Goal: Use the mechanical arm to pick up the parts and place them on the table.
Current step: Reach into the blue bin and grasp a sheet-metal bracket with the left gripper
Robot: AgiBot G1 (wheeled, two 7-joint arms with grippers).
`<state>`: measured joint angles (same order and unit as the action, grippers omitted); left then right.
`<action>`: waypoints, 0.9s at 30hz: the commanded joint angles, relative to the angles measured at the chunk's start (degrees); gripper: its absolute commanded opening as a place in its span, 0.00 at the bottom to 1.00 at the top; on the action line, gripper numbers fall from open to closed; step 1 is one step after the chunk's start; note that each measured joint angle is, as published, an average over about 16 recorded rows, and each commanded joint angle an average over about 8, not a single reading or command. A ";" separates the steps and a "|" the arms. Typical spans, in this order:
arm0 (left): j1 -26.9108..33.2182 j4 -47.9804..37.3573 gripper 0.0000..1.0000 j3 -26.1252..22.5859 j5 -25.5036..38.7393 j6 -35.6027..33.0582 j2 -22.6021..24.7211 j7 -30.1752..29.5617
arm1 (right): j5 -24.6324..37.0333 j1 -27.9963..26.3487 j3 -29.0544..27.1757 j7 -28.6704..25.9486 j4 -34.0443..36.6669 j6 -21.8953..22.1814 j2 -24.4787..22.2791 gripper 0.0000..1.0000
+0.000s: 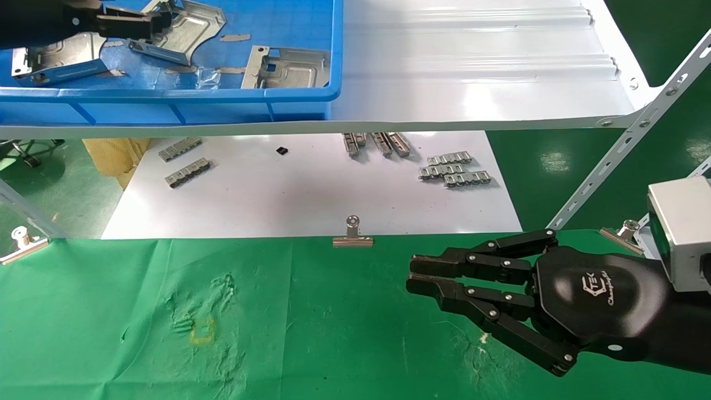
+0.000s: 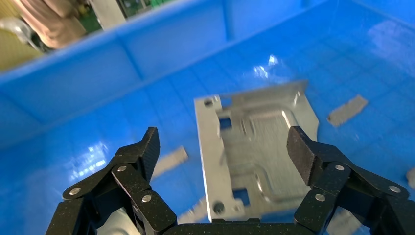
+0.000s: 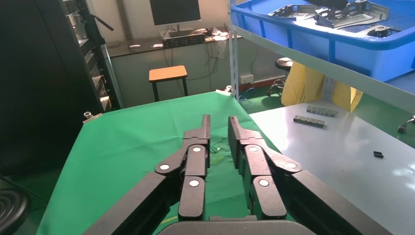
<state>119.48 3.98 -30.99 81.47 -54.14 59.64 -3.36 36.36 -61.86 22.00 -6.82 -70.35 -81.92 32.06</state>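
Observation:
My left gripper (image 1: 161, 22) reaches into the blue bin (image 1: 166, 105) on the shelf at the far left. In the left wrist view it (image 2: 225, 152) is open and empty, its fingertips (image 2: 147, 149) spread wide over a silver sheet-metal part (image 2: 254, 142) lying flat on the bin floor. Three such parts show in the head view: one at the bin's left (image 1: 55, 58), one beside the gripper (image 1: 191, 30), one at its right (image 1: 289, 69). My right gripper (image 1: 411, 274) hovers parked over the green table (image 1: 311, 333), fingers nearly together and empty; it also shows in the right wrist view (image 3: 218, 122).
The bin stands on a glossy white ribbed shelf (image 1: 472, 66) with a slotted metal brace (image 1: 627, 144) at the right. Below lies a white sheet (image 1: 311, 194) with grey clip strips (image 1: 452, 169). Binder clips (image 1: 353, 233) pin the cloth's far edge. A yellow square outline (image 1: 203, 332) marks the cloth.

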 commanded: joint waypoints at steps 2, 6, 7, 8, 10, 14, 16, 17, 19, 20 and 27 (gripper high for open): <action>0.35 -1.53 0.00 -0.04 0.05 0.14 0.55 -0.47 | 0.00 0.00 0.00 0.00 0.00 0.00 0.00 1.00; 0.28 -2.63 0.00 0.29 -0.43 0.52 1.01 -1.11 | 0.00 0.00 0.00 0.00 0.00 0.00 0.00 1.00; 0.25 -2.83 0.00 0.35 -0.52 0.64 1.09 -1.20 | 0.00 0.00 0.00 0.00 0.00 0.00 0.00 1.00; 0.21 -2.97 0.00 0.40 -0.58 0.78 1.13 -1.23 | 0.00 0.00 0.00 0.00 0.00 0.00 0.00 1.00; 0.13 -3.18 0.00 0.47 -0.68 1.20 1.16 -1.18 | 0.00 0.00 0.00 0.00 0.00 0.00 0.00 1.00; 0.01 -3.44 0.00 0.59 -0.84 2.43 1.06 -0.90 | 0.00 0.00 0.00 0.00 0.00 0.00 0.00 1.00; -0.05 -3.56 0.00 0.64 -0.90 3.19 1.01 -0.77 | 0.00 0.00 0.00 0.00 0.00 0.00 0.00 1.00; -0.07 -3.61 0.00 0.66 -0.93 3.53 1.00 -0.73 | 0.00 0.00 0.00 0.00 0.00 0.00 0.00 1.00; -0.12 -3.72 0.00 0.68 -0.96 4.15 1.00 -0.67 | 0.00 0.00 0.00 0.00 0.00 0.00 0.00 1.00; -0.15 -3.78 0.00 0.69 -0.96 4.40 1.02 -0.66 | 0.00 0.00 0.00 0.00 0.00 0.00 0.00 1.00; -0.41 -4.10 0.00 0.77 -1.08 5.10 1.12 -0.84 | 0.00 0.00 0.00 0.00 0.00 0.00 0.00 1.00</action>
<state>119.06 -0.04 -30.16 80.30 -49.21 60.71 -4.18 36.36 -61.86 22.00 -6.82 -70.35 -81.92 32.06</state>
